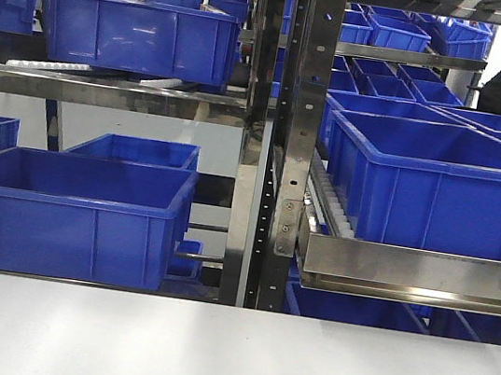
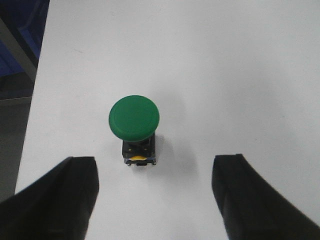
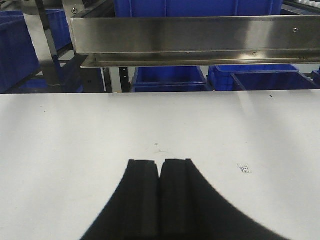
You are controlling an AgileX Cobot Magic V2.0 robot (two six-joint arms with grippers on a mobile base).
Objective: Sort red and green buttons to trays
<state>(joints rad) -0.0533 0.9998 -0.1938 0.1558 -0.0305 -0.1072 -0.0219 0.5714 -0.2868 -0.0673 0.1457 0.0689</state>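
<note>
A green button [image 2: 134, 119] with a domed cap and a dark base stands upright on the white table [image 2: 225, 75] in the left wrist view. My left gripper [image 2: 155, 165] is open, its black fingers [image 2: 70, 195] spread wide on either side just short of the button, touching nothing. My right gripper [image 3: 160, 162] is shut with nothing between its fingers, hovering over bare white table. The red button and the trays are out of view. Neither gripper shows in the front view.
Steel racks [image 1: 268, 134] loaded with blue crates [image 1: 67, 212] stand beyond the table's far edge. A steel shelf rail [image 3: 190, 40] hangs over the far edge in the right wrist view. The table's left edge [image 2: 35, 85] lies close to the green button. A small printed marker [image 3: 244, 169] sits on the table.
</note>
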